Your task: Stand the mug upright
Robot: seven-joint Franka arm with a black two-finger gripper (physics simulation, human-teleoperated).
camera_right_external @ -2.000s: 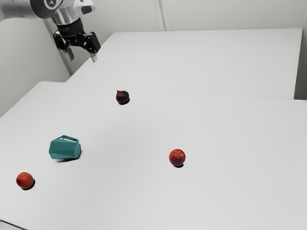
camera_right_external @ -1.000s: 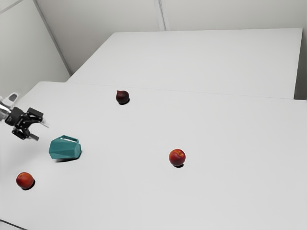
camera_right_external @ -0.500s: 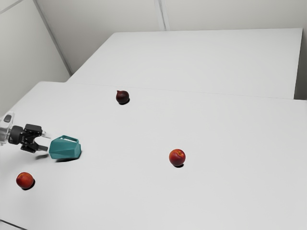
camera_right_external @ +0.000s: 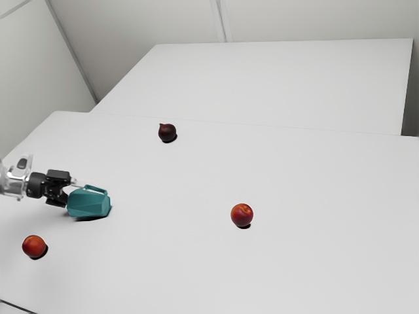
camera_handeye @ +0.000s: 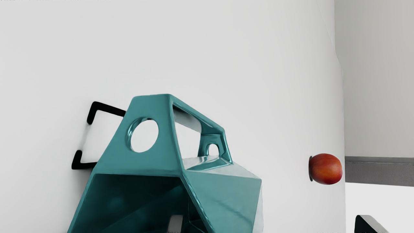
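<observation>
Across a white table (camera_right_external: 301, 261), a robot arm (camera_right_external: 14, 180) reaches low and nearly level from the exterior view's left; its gripper (camera_right_external: 73, 193), fingers spread, holding nothing, meets the mouth end of a teal mug (camera_right_external: 90, 205) lying sideways.

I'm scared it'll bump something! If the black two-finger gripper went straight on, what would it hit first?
Probably the teal, many-sided mug lying on its side. Its mouth faces the gripper, and one fingertip looks inside already, though how deep is unclear.
</observation>
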